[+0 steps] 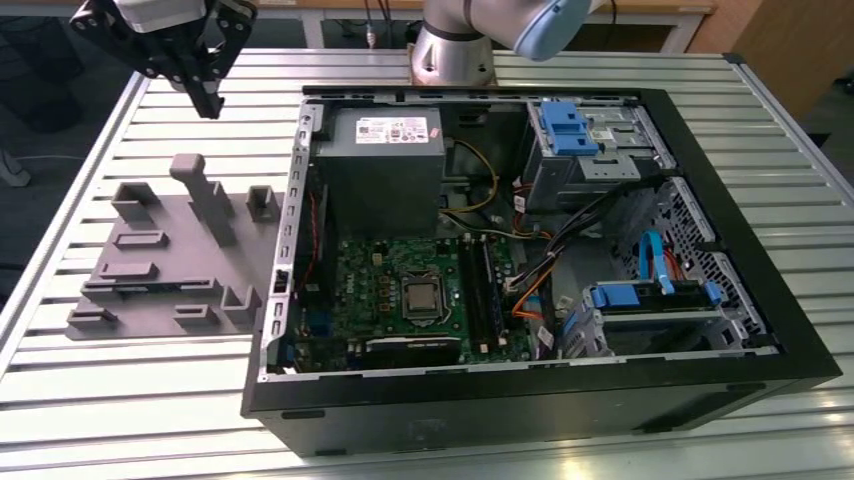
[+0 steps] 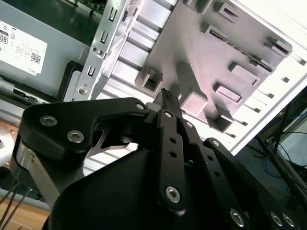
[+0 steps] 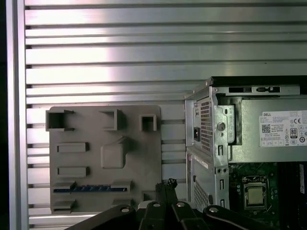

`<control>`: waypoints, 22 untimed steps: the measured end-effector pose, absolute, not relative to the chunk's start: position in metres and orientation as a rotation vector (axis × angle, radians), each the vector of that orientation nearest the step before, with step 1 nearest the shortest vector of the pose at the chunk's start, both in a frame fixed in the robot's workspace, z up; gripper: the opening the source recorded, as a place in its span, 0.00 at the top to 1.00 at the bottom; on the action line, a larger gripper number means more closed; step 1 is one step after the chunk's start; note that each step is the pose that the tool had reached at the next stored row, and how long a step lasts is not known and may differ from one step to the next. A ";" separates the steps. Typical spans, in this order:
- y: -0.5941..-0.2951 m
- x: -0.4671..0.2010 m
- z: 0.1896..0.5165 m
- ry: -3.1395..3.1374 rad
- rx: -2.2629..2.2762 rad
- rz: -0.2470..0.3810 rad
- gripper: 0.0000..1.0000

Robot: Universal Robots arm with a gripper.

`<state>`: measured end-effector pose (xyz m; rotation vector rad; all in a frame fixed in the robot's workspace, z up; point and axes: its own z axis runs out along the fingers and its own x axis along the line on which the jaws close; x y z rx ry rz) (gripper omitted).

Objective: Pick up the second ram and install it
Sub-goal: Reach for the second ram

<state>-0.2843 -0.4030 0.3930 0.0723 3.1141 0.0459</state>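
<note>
The second ram (image 3: 91, 189) stands on edge in a narrow slot of the grey fixture plate (image 3: 86, 122). In the first wrist view it appears as a thin blue-green line between two raised blocks. The slot holds the stick upright, which leaves its upper edge exposed for a pinch from above. The stick is not yet lifted.

The fixture plate lies flat on the slatted tabletop (image 1: 160, 400), just beside the open computer case (image 1: 534, 410) and on the exterior view's left. This probably keeps the pickup point near the installation point.

The hand (image 1: 210, 105) hangs high over the tabletop, past the far edge of the plate in the exterior view and well apart from the stick. Its fingers (image 2: 168, 129) are drawn together to a narrow point and carry nothing. From this height both wrist views take in the plate and part of the case.

The case lies on its side with the panel off, so the motherboard (image 1: 387, 270) faces up. The long black memory slots (image 1: 483, 290) run beside the processor socket (image 1: 423, 297) and are reachable from above. Whether any slot is filled cannot be determined.
</note>
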 end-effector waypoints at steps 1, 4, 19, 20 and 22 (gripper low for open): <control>-0.403 -0.286 0.393 3.114 0.071 0.046 0.89; -0.403 -0.288 0.393 3.114 0.070 0.046 0.89; -0.404 -0.304 0.393 3.114 0.070 0.046 0.89; -0.404 -0.306 0.393 3.114 0.070 0.046 0.89; -0.405 -0.310 0.393 3.114 0.070 0.046 0.89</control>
